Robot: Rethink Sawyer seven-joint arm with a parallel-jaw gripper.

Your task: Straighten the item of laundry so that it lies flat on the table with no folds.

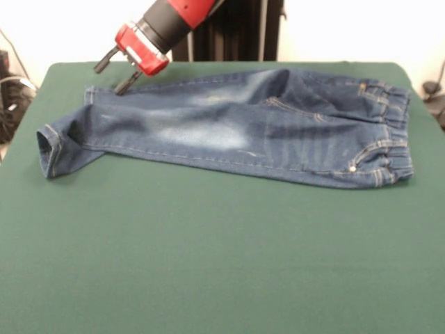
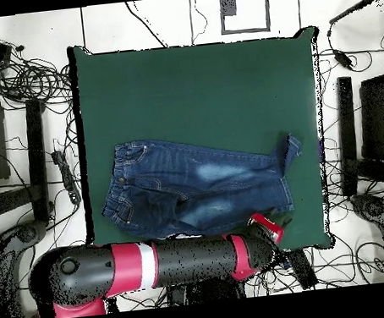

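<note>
Here, in the front view, the jeans lie sideways across the far half of the green counter, waistband at the picture's right and leg ends at the left. The two legs lie side by side, close together, and the nearer leg's cuff at the far left is bent round, so its open end faces the camera. The gripper hangs at an angle just above the far leg's cuff, near the counter's far left corner. Its two dark fingers stand almost fully open, and nothing is between them; one tip is very close to the hem, but I cannot tell whether it touches the cloth. I judge the task partly done: the garment is stretched out long, yet the legs lie close together and the left cuff is folded. The step in hand looks like an approach to the far leg's hem. The next move calls for closing on that hem and drawing it away from the other leg, so the two legs part and lie flat.

Seen from overhead, the jeans sit in the half of the counter nearest the robot's base, waistband at the picture's left, the bent cuff sticking up at the right. The gripper shows only as a red end at the lower right corner of the cloth; its fingers are not clear here.

No brand, label or writing can be read in either view.
</note>
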